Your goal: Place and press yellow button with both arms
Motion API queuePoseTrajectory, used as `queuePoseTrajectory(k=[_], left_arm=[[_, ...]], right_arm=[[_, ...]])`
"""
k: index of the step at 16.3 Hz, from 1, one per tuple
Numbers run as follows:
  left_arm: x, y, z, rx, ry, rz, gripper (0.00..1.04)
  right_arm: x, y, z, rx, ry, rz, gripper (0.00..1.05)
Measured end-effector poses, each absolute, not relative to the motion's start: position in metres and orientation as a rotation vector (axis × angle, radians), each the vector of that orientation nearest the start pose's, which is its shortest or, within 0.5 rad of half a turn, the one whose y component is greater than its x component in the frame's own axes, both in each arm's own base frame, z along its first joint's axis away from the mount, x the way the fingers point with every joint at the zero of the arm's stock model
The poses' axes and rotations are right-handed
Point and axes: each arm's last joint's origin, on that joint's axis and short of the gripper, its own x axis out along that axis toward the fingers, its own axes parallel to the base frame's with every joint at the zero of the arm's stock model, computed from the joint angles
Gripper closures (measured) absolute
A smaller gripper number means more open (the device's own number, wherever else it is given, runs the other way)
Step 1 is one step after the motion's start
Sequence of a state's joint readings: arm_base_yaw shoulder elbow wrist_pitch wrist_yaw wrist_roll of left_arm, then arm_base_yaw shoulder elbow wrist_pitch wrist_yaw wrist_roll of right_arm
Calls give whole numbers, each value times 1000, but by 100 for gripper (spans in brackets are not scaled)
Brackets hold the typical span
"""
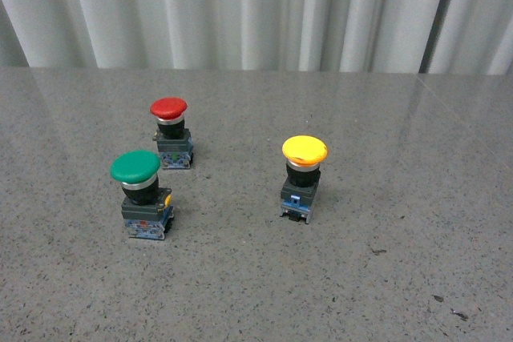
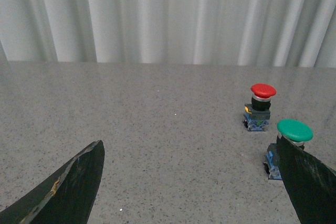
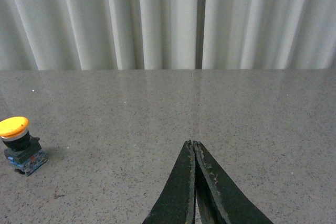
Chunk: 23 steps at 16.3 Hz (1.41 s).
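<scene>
We saw a gray speckled table (image 1: 385, 294). On it stood the yellow button (image 1: 304, 177), a green button (image 1: 140, 192) and a red button (image 1: 171, 131), all upright.

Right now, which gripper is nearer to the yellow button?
Probably the right gripper: its wrist view shows the yellow button off to one side. The left gripper sees only the red and green buttons.
</scene>
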<state>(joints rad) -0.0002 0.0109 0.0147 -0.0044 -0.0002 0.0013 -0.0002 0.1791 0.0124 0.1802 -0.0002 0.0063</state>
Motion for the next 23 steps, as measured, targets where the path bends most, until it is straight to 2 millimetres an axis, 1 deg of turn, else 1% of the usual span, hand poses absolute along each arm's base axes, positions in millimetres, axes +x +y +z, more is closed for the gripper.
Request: queuePoseTrajectory(k=[1,2,3,4,8,9,11,12,13,17,20,23], left_arm=[[97,0,167,1,0,0,7],[97,0,167,1,0,1,7],[97,0,167,1,1,0,7],[97,0,167,1,0,0,7],[97,0,167,1,1,0,7],[97,0,167,1,0,0,7],[97,0,167,1,0,0,7],[97,0,167,1,0,0,7],[97,0,167,1,0,0,7],[97,0,167,1,0,0,7],[97,0,167,1,0,0,7],[97,0,167,1,0,0,7]], right_arm=[[107,0,169,7,-3,0,103],[100,0,164,6,38,2,103],[97,0,170,6,-27,1,103],[97,0,166,6,5,0,103],[97,0,167,6,-3,0,103],[97,0,167,6,-4,0,92],[97,0,167,6,-4,0,75],[97,0,167,6,-4,0,62],[97,0,167,6,-4,0,53],[97,0,167,6,-4,0,22],[97,0,167,6,-4,0,6],[97,0,167,6,-4,0,7]])
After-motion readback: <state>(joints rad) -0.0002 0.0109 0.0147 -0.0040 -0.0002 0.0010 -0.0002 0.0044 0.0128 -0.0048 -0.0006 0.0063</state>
